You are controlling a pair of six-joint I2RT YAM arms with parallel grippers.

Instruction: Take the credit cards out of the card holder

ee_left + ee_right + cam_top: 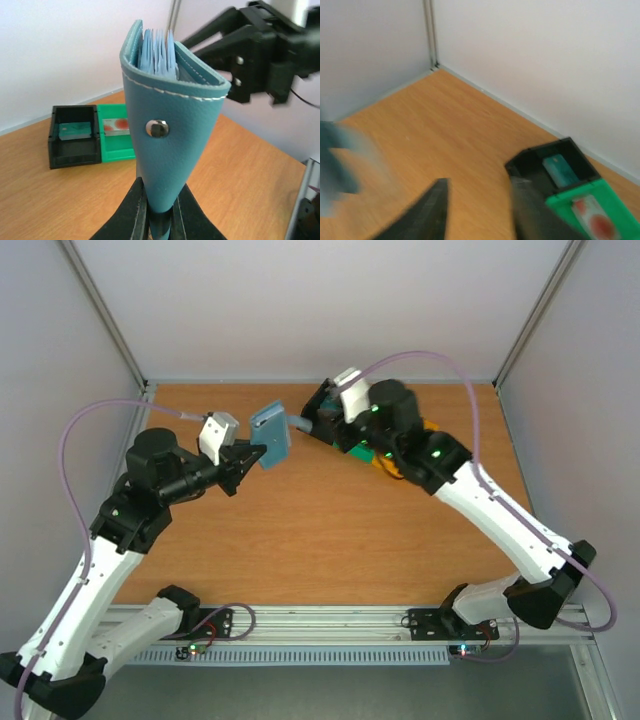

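Left wrist view: my left gripper (159,216) clamps the light blue soft bifold card holder (170,150) upright above the tabletop. It must hold firm. My right gripper (479,202), parted and empty, should pinch the thin pale plastic sleeves and take the holder over from my left gripper.

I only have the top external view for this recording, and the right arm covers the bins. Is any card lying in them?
Observer: Yes. The right wrist view shows a teal card lying in the black bin.
Operator: Anything in the green one?
Observer: A pale card with red blotches lies flat in the green bin.
Operator: Is the right arm carrying a card?
Observer: No, the right hand is open, with nothing between its fingers.
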